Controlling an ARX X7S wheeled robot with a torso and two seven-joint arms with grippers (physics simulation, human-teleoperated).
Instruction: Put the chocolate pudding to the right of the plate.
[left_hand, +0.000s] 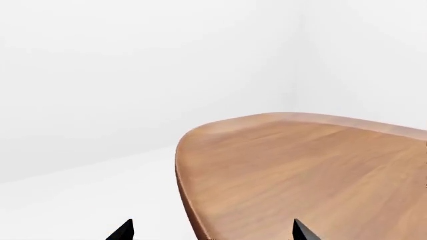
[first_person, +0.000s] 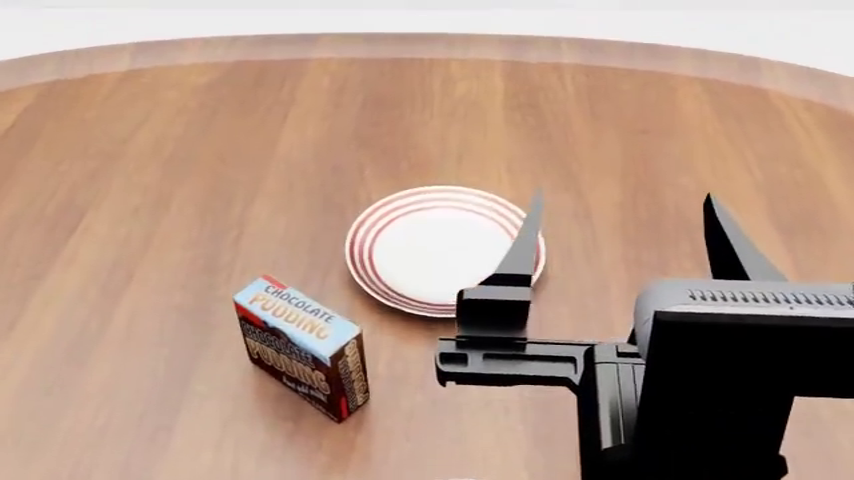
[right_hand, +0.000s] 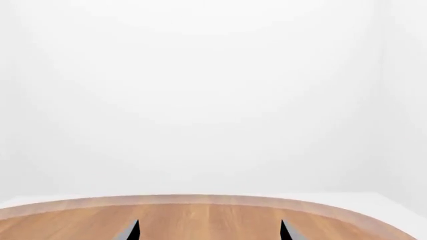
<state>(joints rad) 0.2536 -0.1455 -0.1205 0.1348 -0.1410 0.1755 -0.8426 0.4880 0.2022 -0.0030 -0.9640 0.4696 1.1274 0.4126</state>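
The chocolate pudding (first_person: 300, 347) is a small brown carton with a light blue top, standing upright on the wooden table (first_person: 187, 150), in front of and to the left of the plate. The plate (first_person: 434, 250) is white with red rings and is empty. My right gripper (first_person: 627, 235) is open and empty, hovering above the table just right of the plate; its left finger overlaps the plate's right rim in the head view. In the right wrist view the right gripper (right_hand: 209, 231) shows only its spread tips. My left gripper (left_hand: 213, 232) is open and empty over the table's edge.
The table's rounded edge (left_hand: 183, 165) shows in the left wrist view, with white floor beyond it. The table's far edge (right_hand: 200, 200) shows in the right wrist view against white walls. Bare wood lies right of the plate (first_person: 641, 150).
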